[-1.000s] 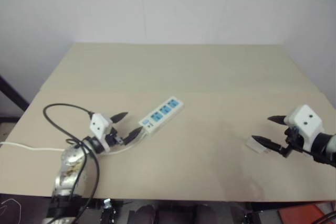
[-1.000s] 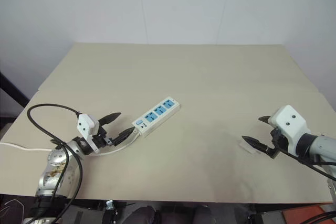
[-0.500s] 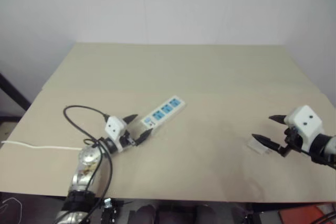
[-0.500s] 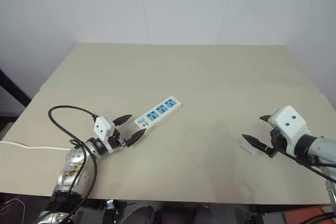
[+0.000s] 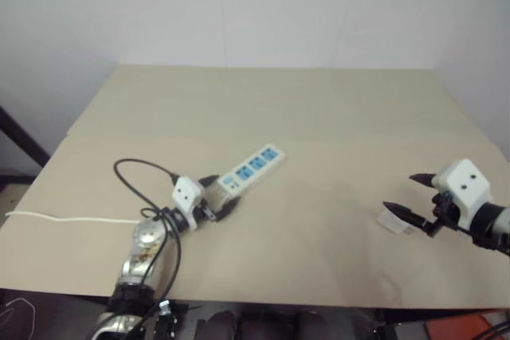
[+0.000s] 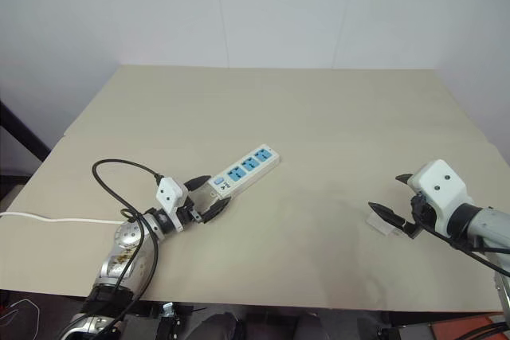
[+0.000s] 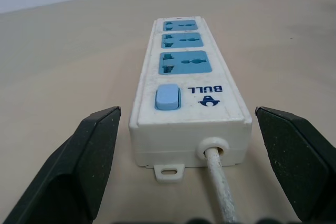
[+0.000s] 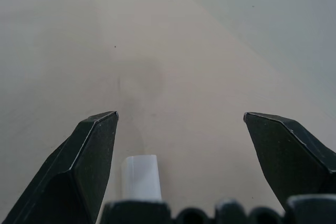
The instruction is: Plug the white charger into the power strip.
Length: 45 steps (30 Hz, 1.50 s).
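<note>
1. Beige laminate desk (image 6: 335, 109) carries both task items, well apart from each other.
2. Long white rectangular power strip with three blue sockets (image 6: 243, 172) lies flat, socket faces up, toward the left side of the desk and angled away from the robot. The switch end and thin white cord (image 6: 56, 219) face the left arm; the cord trails off toward the left desk edge.
3. Left pincer (image 7: 173, 145) points level along the strip, both black fingers spread to full width, one on each side of the switch end. Neither finger touches the casing; nothing is held. This straddling stance is judged to prepare a clamp across the strip's width, so the strip cannot slide when a plug is pressed in.
4. Small white cube-shaped charger (image 6: 381, 223) rests on the desk toward the right side, far from the sockets. Its prongs cannot be made out.
5. Right pincer (image 6: 390, 197) hovers over the charger, tilted downward, fingers wide apart and empty. In the right wrist view the charger (image 8: 140, 177) sits nearer one finger than the other, so the grasp is judged off-centre.
6. Task status, as a judgement: early stage. Neither item is gripped; the charger is not yet lifted or aligned with a socket.
</note>
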Each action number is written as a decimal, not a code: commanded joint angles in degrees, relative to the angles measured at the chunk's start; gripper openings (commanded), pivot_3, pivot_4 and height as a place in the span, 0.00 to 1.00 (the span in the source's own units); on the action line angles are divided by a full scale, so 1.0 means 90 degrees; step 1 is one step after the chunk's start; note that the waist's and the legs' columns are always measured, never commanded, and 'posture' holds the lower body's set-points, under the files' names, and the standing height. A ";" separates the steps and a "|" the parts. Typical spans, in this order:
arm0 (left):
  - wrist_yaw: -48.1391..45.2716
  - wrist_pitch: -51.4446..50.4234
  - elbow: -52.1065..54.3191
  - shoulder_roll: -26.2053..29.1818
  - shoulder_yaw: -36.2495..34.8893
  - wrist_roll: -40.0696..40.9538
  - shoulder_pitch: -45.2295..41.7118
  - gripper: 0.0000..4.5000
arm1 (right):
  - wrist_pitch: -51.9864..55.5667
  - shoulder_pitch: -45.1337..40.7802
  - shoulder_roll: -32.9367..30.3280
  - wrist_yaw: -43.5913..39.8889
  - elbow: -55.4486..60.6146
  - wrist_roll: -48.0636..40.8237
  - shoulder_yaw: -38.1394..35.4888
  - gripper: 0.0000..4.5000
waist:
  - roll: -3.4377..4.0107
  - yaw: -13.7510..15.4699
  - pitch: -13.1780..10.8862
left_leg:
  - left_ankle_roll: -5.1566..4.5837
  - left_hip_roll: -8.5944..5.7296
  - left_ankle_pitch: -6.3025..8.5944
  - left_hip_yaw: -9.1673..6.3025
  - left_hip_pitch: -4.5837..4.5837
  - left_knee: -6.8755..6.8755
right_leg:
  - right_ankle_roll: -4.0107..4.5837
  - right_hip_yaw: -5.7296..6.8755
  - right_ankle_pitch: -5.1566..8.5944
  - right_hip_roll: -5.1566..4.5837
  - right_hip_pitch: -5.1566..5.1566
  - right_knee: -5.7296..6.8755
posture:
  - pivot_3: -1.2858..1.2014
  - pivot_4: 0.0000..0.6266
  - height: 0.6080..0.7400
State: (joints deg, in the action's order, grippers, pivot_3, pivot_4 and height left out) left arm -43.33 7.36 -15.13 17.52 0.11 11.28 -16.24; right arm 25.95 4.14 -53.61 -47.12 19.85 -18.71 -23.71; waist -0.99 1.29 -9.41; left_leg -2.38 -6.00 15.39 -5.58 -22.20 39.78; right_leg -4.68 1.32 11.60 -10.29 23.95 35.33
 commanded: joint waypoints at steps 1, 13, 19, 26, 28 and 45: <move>0.0126 -0.0161 -0.0137 -0.0071 0.0060 -0.0027 -0.0201 0.99 | -0.0052 -0.0049 -0.0024 0.0090 0.0155 0.0018 -0.0278 1.00 | 0.0000 0.0003 0.0000 | 0.0000 0.0000 0.0000 0.0000 0.0000 0.0000 | 0.0000 0.0000 0.0000 0.0000 0.0000 0.0000 | 0.52 0.24 1.00; -0.0051 -0.1411 0.0975 0.0085 0.0170 0.0212 -0.0299 0.99 | -0.0025 0.0090 0.0003 0.0134 0.0220 0.0060 -0.0340 1.00 | -0.0002 -0.0016 -0.0001 | 0.0014 0.0000 -0.0009 0.0000 -0.0006 0.0000 | -0.0001 0.0000 0.0000 0.0001 0.0005 0.0000 | 0.52 0.24 1.00; 0.0140 -0.1091 0.0494 0.0047 0.0286 -0.0221 -0.0471 0.99 | -0.0014 0.0004 0.0056 0.0230 0.0193 0.0057 -0.0203 1.00 | -0.0002 -0.0028 -0.0001 | 0.0018 0.0000 -0.0011 0.0001 -0.0005 -0.0001 | 0.0000 -0.0001 0.0000 0.0001 0.0005 0.0000 | 0.52 0.24 1.00; 0.0070 -0.0622 -0.0171 -0.0044 0.0350 -0.0327 -0.0575 0.99 | -0.0007 0.0003 0.0081 0.0279 0.0183 0.0076 -0.0210 1.00 | -0.0001 -0.0033 -0.0001 | 0.0018 0.0000 -0.0011 0.0001 -0.0004 -0.0001 | 0.0000 -0.0002 0.0000 0.0000 0.0005 -0.0001 | 0.52 0.24 1.00; 0.0036 -0.0599 -0.0243 -0.0087 0.0325 -0.0261 -0.0596 0.99 | 0.0003 0.0020 0.0085 0.0291 0.0196 0.0071 -0.0222 1.00 | -0.0001 -0.0028 0.0000 | 0.0016 0.0000 -0.0010 0.0001 -0.0002 0.0000 | 0.0000 -0.0001 0.0000 0.0000 0.0002 0.0000 | 0.52 0.24 1.00; -0.1134 -0.1012 0.0188 0.0261 0.0387 0.0311 -0.0562 0.72 | 0.0039 0.0094 -0.0059 0.0205 0.0309 0.0103 -0.0296 1.00 | -0.0001 -0.0033 0.0000 | 0.0016 -0.0001 -0.0010 0.0001 -0.0004 0.0000 | -0.0001 -0.0002 0.0001 0.0001 0.0006 0.0002 | 0.52 0.24 1.00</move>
State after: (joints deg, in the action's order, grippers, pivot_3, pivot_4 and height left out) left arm -50.14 -1.54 -15.91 19.20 2.58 12.14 -21.60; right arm 26.47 5.31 -52.72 -45.00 20.87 -18.08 -23.99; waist -1.00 0.99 -9.41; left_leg -2.23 -6.01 15.30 -5.57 -22.25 39.78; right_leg -4.69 1.31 11.60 -10.29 24.01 35.35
